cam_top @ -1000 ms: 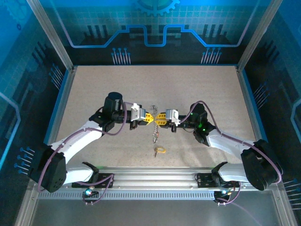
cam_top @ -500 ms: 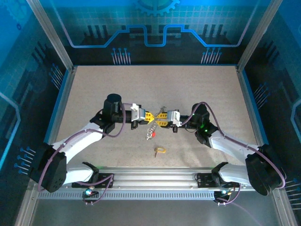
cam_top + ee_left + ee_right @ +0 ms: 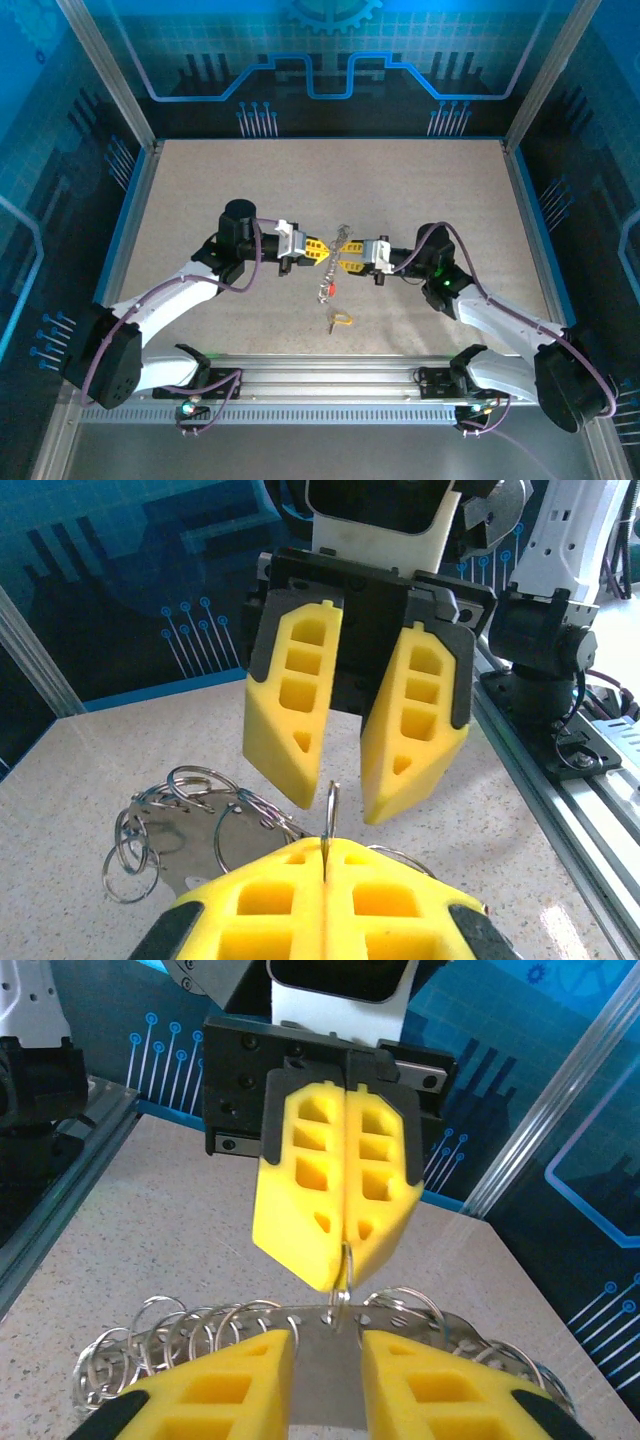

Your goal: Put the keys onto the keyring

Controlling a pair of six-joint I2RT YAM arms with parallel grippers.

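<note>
My left gripper (image 3: 324, 251) is shut on the keyring (image 3: 331, 802), a thin silver ring standing on edge out of its yellow pads (image 3: 270, 890). In the right wrist view the same ring (image 3: 346, 1260) hangs from the left gripper (image 3: 343, 1252) down to a curved metal plate (image 3: 330, 1380) carrying several more rings. Facing it, my right gripper (image 3: 344, 256) is open, its fingers (image 3: 295, 710) apart on either side of the ring without touching it. A short chain (image 3: 331, 270) dangles below with the red key (image 3: 326, 289). The yellow key (image 3: 341, 320) lies on the table.
The speckled table (image 3: 220, 180) is walled by blue panels at the sides and back, and an aluminium rail (image 3: 330, 385) runs along the near edge. Both arms meet over the table's middle.
My right gripper has opened and drawn back slightly to the right. My left gripper stays shut on the ring. The chain with the red key has swung a little.
</note>
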